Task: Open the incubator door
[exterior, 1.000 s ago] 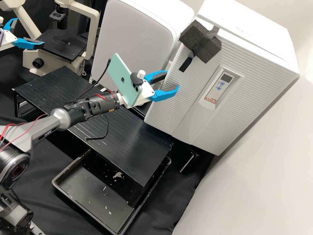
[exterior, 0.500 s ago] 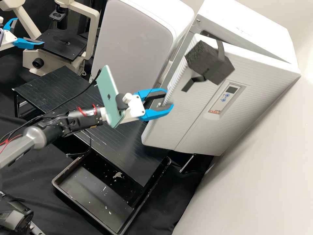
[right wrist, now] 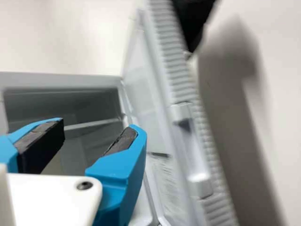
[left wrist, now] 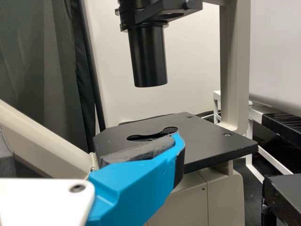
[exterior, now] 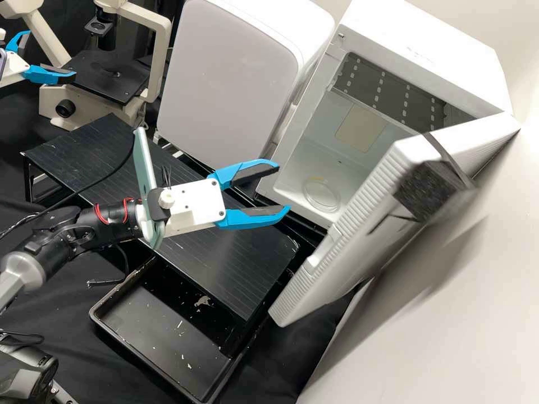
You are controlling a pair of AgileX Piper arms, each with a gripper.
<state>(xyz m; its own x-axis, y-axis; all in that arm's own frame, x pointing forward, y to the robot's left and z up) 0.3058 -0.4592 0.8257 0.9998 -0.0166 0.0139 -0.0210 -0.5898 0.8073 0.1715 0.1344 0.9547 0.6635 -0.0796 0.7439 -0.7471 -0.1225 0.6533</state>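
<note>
The incubator (exterior: 421, 45) stands at the upper right, its inside exposed. Its white ribbed door (exterior: 353, 216) is swung wide toward the wall, with a dark foam block (exterior: 426, 191) strapped on. In front of the opening, left of the door and apart from it, my right gripper (exterior: 283, 187) is open and empty. In the right wrist view the right gripper (right wrist: 99, 128) has the cavity beyond its parted fingers and the door (right wrist: 176, 113) beside it. My left gripper (exterior: 51, 54) is open by the microscope; in the left wrist view the left gripper (left wrist: 91, 148) faces the microscope stage.
A clear petri dish lies inside the incubator. The grey-fronted white appliance (exterior: 230, 78) adjoins it on the left. A black slatted platform (exterior: 224, 258) and a black tray (exterior: 146, 334) lie below. The microscope (exterior: 104, 78) is at the upper left.
The incubator door has swung from closed to wide, toward the wall, exposing the cavity. My right gripper has moved left and down in the high view, away from the door. The left gripper has kept still.
</note>
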